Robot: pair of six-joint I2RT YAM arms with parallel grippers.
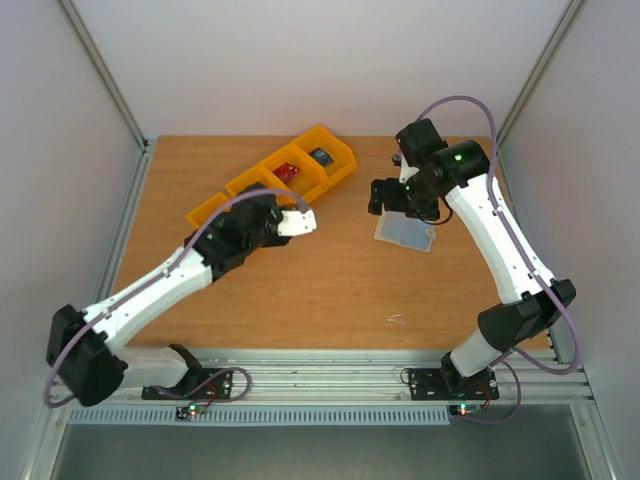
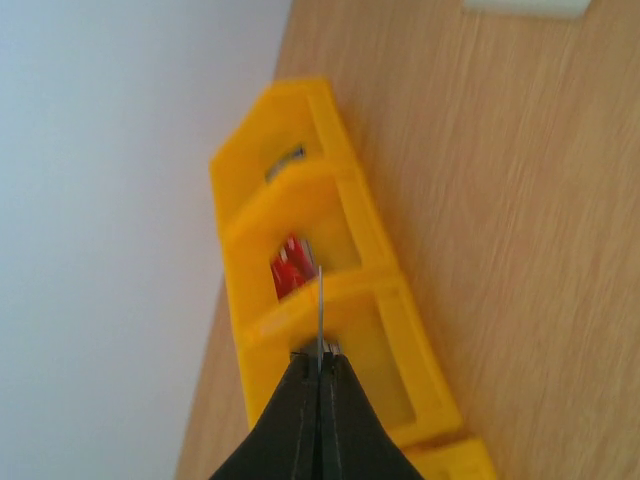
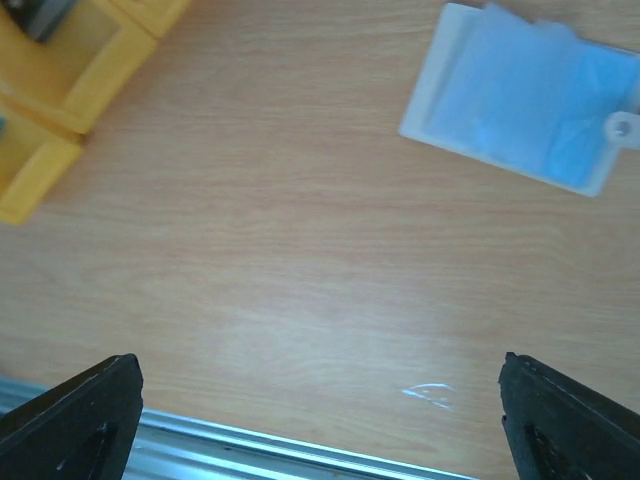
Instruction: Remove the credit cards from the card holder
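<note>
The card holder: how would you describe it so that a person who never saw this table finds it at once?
On the wooden table, look right of the row of yellow bins, near the right gripper. The card holder lies flat there: the only pale, bluish-grey rectangle, alone on bare wood, not yellow and not box-shaped.

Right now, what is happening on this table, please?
The left gripper is shut on a thin card, seen edge-on, above the yellow bins. A red card lies in one of the bins. The card holder lies on the table, and the right gripper hangs open near it, holding nothing.
</note>
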